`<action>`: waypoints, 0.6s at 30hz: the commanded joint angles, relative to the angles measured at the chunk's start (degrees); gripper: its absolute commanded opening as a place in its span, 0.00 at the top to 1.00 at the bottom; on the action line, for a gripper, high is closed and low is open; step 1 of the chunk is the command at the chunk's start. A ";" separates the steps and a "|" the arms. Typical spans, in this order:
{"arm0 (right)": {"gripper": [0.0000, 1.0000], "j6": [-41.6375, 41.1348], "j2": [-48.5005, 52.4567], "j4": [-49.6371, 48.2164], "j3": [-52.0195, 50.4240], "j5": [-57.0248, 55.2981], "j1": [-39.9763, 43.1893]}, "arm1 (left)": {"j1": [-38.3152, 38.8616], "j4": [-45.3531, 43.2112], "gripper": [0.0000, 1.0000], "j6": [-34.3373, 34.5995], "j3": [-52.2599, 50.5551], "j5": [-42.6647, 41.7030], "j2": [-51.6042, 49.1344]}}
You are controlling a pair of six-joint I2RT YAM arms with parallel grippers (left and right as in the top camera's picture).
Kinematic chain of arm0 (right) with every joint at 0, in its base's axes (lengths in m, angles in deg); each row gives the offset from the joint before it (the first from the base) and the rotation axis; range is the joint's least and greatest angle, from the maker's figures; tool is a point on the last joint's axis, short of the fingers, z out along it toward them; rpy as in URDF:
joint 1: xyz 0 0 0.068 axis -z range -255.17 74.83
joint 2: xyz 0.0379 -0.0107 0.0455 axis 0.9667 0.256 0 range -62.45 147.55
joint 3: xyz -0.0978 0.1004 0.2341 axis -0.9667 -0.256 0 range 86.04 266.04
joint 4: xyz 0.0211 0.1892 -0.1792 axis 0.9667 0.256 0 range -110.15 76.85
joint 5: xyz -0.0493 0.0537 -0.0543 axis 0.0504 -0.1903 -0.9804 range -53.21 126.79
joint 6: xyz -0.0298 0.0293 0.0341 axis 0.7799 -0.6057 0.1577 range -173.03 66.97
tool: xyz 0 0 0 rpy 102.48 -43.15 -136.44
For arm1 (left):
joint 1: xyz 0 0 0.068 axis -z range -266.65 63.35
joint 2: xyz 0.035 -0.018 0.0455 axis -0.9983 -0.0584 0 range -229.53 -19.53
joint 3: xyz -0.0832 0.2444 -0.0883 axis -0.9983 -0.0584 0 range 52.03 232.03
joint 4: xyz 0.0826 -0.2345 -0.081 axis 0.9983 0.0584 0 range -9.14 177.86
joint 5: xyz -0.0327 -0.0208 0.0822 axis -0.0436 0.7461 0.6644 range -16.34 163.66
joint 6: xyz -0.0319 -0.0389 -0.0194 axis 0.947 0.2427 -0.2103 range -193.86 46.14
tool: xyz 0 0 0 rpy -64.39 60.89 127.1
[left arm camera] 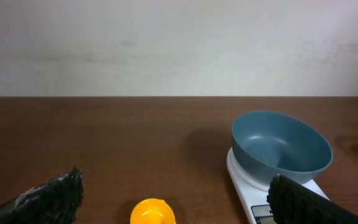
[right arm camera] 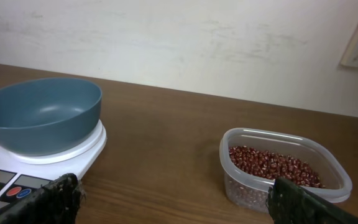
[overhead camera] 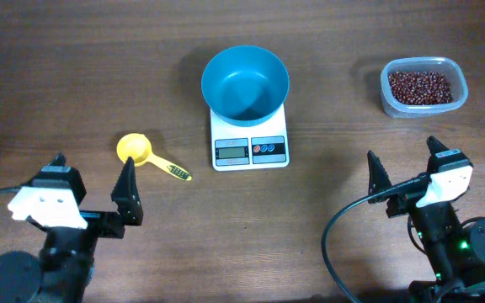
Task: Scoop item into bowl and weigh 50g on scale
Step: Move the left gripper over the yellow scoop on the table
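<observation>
The teal-blue bowl [overhead camera: 245,82] stands empty on the white scale [overhead camera: 249,145] at the table's middle back. The item, dark reddish-brown beans [overhead camera: 421,87], fills a clear plastic tub [overhead camera: 387,99] at the back right. My left gripper [overhead camera: 91,174] hovers open near the front left, holding nothing; the left wrist view shows the bowl [left arm camera: 281,146] and scale [left arm camera: 244,180] ahead to its right. My right gripper [overhead camera: 404,162] is open and holds nothing at the front right, below the tub. From the right wrist, the beans [right arm camera: 272,165] lie ahead right and the bowl [right arm camera: 42,115] ahead left.
A yellow measuring scoop [overhead camera: 133,150] lies on the wood left of the scale, its handle pointing right and toward the front. It sits just ahead of the left gripper, between its fingers in the left wrist view [left arm camera: 152,213]. A pale wall backs the table.
</observation>
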 commanded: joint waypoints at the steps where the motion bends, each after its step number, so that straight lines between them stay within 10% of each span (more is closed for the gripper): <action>1: 0.01 0.42 -0.17 0.00 -0.57 -0.52 -0.09 | -0.28 1.01 0.01 0.76 5.31 -0.61 -7.58; 18: 0.01 0.42 -0.17 0.00 -0.57 -0.52 -0.09 | -0.28 42.12 0.01 0.74 59.28 -7.34 -48.06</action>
